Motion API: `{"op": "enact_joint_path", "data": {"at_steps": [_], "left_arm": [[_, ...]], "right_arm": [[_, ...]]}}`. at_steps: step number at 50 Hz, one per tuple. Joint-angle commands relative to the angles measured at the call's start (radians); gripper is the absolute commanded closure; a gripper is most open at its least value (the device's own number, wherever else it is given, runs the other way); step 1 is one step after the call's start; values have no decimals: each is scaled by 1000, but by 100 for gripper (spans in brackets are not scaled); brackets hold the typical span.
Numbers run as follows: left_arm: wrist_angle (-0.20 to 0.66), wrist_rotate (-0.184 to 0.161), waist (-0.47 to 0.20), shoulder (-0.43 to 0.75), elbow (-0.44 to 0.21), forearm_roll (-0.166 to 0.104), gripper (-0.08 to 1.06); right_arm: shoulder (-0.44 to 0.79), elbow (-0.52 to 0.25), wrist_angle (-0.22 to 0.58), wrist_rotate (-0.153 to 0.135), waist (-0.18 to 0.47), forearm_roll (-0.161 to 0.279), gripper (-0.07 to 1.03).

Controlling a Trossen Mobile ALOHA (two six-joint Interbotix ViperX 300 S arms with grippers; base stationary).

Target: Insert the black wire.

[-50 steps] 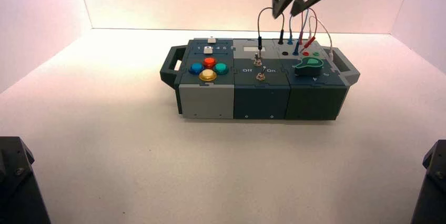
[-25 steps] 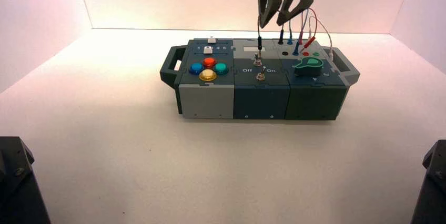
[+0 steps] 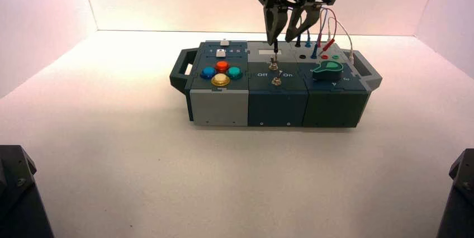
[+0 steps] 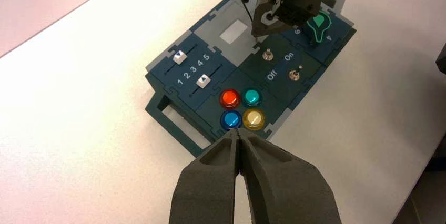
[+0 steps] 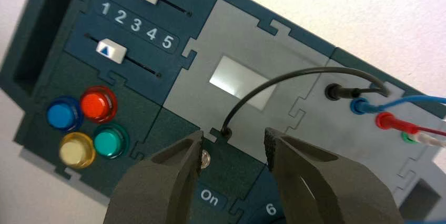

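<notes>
The black wire (image 5: 273, 82) arcs over the grey back panel of the box (image 3: 221, 106). One plug sits in a socket (image 5: 336, 91) beside the blue plug (image 5: 360, 105). The wire's free end (image 5: 226, 130) stands upright by the seam between the grey panel and the switch panel. My right gripper (image 5: 234, 148) hangs open just above it, one finger on each side, touching nothing. From above, the right gripper (image 3: 282, 34) is over the box's back middle, with the free plug (image 3: 275, 51) under its left finger. Left of the box, my left gripper (image 4: 239, 134) hovers shut and empty.
The box carries two sliders (image 5: 111, 50), four coloured buttons (image 3: 221, 73), two toggle switches (image 3: 274, 65) marked Off and On, and a green knob (image 3: 328, 70). Red (image 5: 389, 121) and white-tipped (image 5: 421, 140) plugs sit beside the blue one. An open black socket (image 3: 302, 57) lies near the knob.
My right gripper has come down and to the left, from above the wire loops to just over the black wire's free plug, staying open. The left gripper has shifted a little sideways, and the box has not moved.
</notes>
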Motion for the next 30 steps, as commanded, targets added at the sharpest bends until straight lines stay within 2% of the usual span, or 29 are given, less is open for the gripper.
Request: {"op": "enact_joint_path", "data": {"at_steps": [1, 7, 18, 30], "left_arm": [[-5, 8, -3, -3, -21, -5, 101], [-3, 8, -3, -3, -23, -5, 101], [-5, 9, -3, -3, -21, -5, 101], [-5, 9, -3, -3, -21, -5, 101]], "right_arm": [[3, -38, -3, 0, 14, 6, 38], [18, -49, -3, 2, 18, 6, 45], [17, -54, 9, 2, 18, 5, 47], [26, -63, 40, 0, 18, -8, 55]]}}
